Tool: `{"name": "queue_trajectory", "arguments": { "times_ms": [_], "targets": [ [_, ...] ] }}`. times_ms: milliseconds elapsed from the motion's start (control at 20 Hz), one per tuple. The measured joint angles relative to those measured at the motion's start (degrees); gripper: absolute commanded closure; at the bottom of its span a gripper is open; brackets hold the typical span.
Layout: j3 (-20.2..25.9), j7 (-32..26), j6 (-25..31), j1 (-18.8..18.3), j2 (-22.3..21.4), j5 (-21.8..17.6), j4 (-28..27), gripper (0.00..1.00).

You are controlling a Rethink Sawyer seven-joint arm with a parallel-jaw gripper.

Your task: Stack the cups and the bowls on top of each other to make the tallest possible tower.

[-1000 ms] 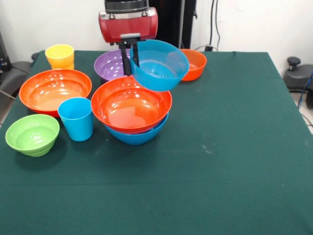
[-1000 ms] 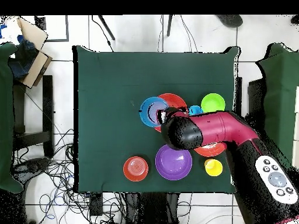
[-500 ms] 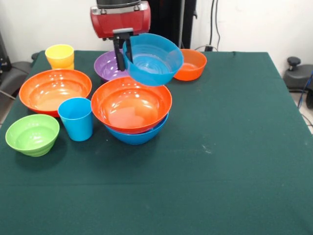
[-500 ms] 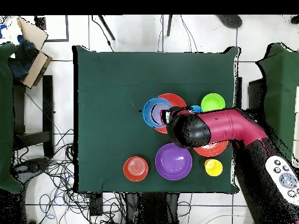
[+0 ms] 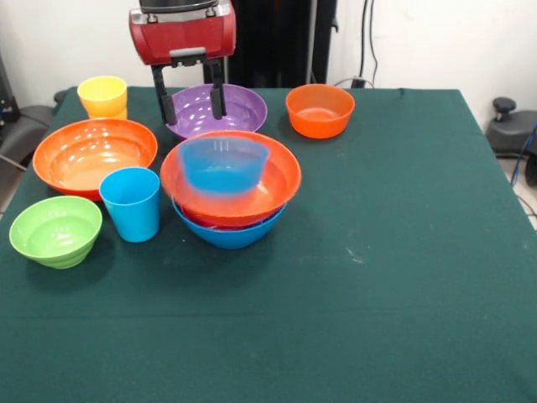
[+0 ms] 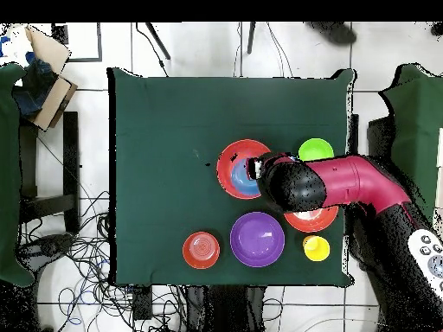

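My gripper (image 5: 191, 102) hangs open and empty above the pile's far-left edge, in front of the large purple bowl (image 5: 239, 107). The medium blue bowl (image 5: 224, 164) lies blurred inside a large orange bowl (image 5: 277, 180), which is nested in the large blue bowl (image 5: 235, 235); a thin magenta rim shows between them. The sky blue cup (image 5: 132, 202) stands just left of the pile. The yellow cup (image 5: 102, 96) stands at the far left. In the overhead view the pile (image 6: 223, 164) shows beside the arm (image 6: 329, 183), which hides the blue cup.
A second large orange bowl (image 5: 94, 154) and the lime green bowl (image 5: 54, 230) sit left of the pile. The small orange bowl (image 5: 319, 110) stands at the back. In the overhead view the purple bowl (image 6: 257, 239) and the small orange bowl (image 6: 201, 249) lie near the robot's side.
The gripper held the medium blue bowl by its rim above the pile and moved left. It has opened, and the bowl has dropped into the large orange bowl.
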Motion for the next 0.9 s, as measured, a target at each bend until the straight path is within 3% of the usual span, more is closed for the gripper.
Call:
{"name": "queue_trajectory", "arguments": {
  "times_ms": [900],
  "targets": [
    [0.22, 0.00, 0.42, 5.02, -0.52, 0.30, -1.06, 0.00]
  ]
}}
